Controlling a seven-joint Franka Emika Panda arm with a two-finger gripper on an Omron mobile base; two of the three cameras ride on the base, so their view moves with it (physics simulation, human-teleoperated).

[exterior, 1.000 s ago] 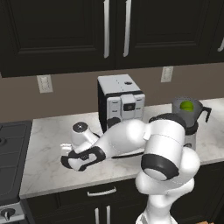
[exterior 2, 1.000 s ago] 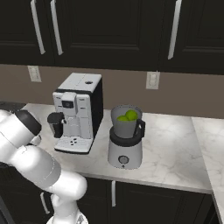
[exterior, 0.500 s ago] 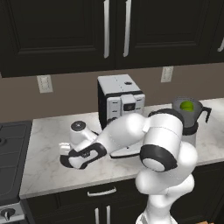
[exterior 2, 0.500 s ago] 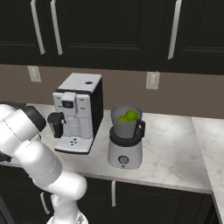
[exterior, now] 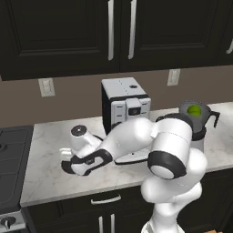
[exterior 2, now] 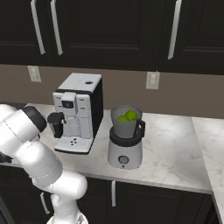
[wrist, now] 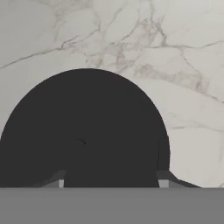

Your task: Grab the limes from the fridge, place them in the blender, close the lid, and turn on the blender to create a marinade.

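The lid (wrist: 87, 127), a flat black disc, lies on the marble counter (wrist: 175, 57) directly under the hand. My gripper (wrist: 111, 181) is shut on the lid, with one fingertip at each side of it. In the left base view the gripper (exterior: 69, 167) sits low over the left part of the counter, with the arm stretched out to it. The blender (exterior: 196, 123) (exterior 2: 126, 142) stands at the right, and its dark jar is open at the top. The limes (exterior: 194, 109) (exterior 2: 127, 116) rest inside the jar. The fridge is out of view.
A boxy white coffee machine (exterior: 125, 107) (exterior 2: 78, 111) stands between the hand and the blender. A stove top (exterior: 11, 150) borders the counter on the left. Dark wall cabinets (exterior: 113, 32) hang above. Bare marble (exterior 2: 175, 144) lies to the right of the blender.
The jaws have come in from wide open onto the lid. The arm's elbow has risen a little, while the hand stays low at the same spot on the counter.
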